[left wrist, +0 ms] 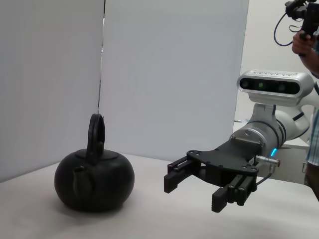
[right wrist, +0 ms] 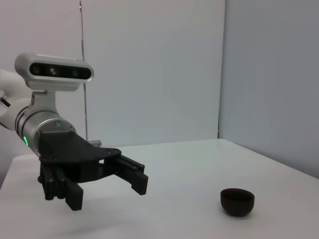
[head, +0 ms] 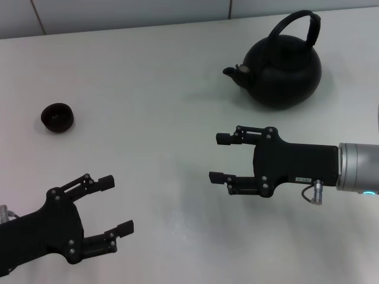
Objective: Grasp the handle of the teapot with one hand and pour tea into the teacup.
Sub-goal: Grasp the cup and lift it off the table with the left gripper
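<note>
The matte-black teapot (head: 283, 70) stands at the back right of the white table, its stubby spout pointing left and its arched handle (head: 299, 25) rising over the top. It also shows in the left wrist view as teapot (left wrist: 94, 180) with handle (left wrist: 95, 134). The small dark teacup (head: 57, 118) sits far left, and the right wrist view has the teacup (right wrist: 237, 201) too. My right gripper (head: 220, 157) hovers open in front of the teapot, apart from it, fingers pointing left. My left gripper (head: 116, 204) is open near the front left, holding nothing.
The white table (head: 160, 106) runs back to a pale wall. In the left wrist view a person with a camera (left wrist: 304, 30) stands at the far edge behind the right arm.
</note>
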